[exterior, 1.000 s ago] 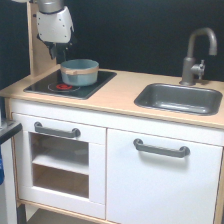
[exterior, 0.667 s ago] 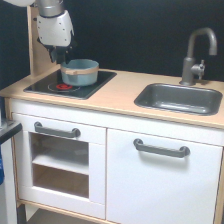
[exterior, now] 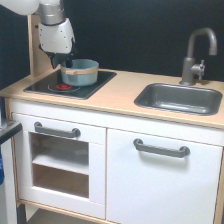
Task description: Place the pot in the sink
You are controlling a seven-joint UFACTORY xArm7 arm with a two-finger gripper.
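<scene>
Exterior view: the gripper (exterior: pixel 64 64), its grip unclear, is hovering at the pot (exterior: pixel 79 72) on the stovetop (exterior: pixel 42 84), sink (exterior: pixel 178 99) waiting well apart.

Black stovetop (exterior: pixel 52 85), grey faucet (exterior: pixel 197 52), white cabinet doors (exterior: pixel 160 175).

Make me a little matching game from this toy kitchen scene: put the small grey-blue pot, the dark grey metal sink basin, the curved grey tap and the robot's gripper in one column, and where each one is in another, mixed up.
Things:
1. small round grey-blue pot with a tan band
2. dark grey rectangular metal sink
3. curved grey metal tap
4. robot's gripper

Places:
A. set into the counter on the exterior view's right
B. at the pot's rim, on the exterior view's left side of it
C. on the black stovetop
D. standing behind the basin

Pairs: 1-C, 2-A, 3-D, 4-B
</scene>
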